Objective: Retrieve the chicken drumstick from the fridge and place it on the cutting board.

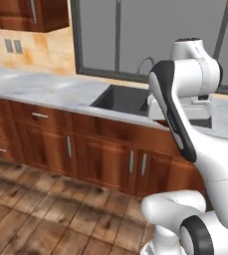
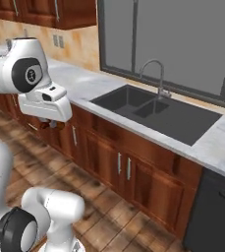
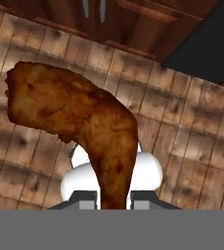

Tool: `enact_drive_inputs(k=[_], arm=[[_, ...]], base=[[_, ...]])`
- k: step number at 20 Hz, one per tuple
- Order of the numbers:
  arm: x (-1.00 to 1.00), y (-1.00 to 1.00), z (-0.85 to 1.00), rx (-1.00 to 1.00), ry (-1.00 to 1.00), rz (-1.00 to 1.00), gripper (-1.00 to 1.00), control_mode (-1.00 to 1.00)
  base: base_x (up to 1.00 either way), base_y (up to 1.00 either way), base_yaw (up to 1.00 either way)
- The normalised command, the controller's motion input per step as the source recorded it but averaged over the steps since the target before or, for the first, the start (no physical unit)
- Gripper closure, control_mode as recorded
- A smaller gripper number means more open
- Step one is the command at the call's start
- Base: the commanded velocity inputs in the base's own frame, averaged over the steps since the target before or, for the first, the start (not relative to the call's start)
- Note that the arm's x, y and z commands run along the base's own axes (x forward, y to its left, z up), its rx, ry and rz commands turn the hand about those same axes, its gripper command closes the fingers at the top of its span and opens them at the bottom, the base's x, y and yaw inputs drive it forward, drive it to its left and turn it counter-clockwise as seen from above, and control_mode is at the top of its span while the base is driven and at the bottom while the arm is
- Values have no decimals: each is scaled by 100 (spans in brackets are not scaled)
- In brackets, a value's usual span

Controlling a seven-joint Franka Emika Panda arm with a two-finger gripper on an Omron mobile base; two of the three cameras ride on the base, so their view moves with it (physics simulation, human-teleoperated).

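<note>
The chicken drumstick (image 3: 84, 122) is glossy reddish-brown and rises from between my fingertips, thick end up and to the left in the hand view. My gripper (image 3: 113, 197) is shut on its thin end. In the right base view the gripper (image 2: 51, 122) hangs under the white hand, over the floor in front of the lower cabinets, and a bit of the drumstick (image 2: 56, 125) pokes out beneath it. The fridge and the cutting board are out of view.
A grey stone counter (image 1: 41, 89) runs over brown wooden cabinets (image 1: 100, 159). It holds a dark double sink (image 2: 153, 110) with a curved faucet (image 2: 155, 74) below a window. A black appliance front (image 2: 212, 211) stands at the right. Plank floor (image 1: 36, 214) lies below.
</note>
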Motion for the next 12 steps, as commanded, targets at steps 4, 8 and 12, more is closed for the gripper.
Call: enact_drive_inputs(k=[4,8,12], arm=[[0,0,0,0,0,0,100,100],[0,0,0,0,0,0,100,100],[0,0,0,0,0,0,100,100]], base=[[96,100,-26],[82,100,-29],[65,100,-34]])
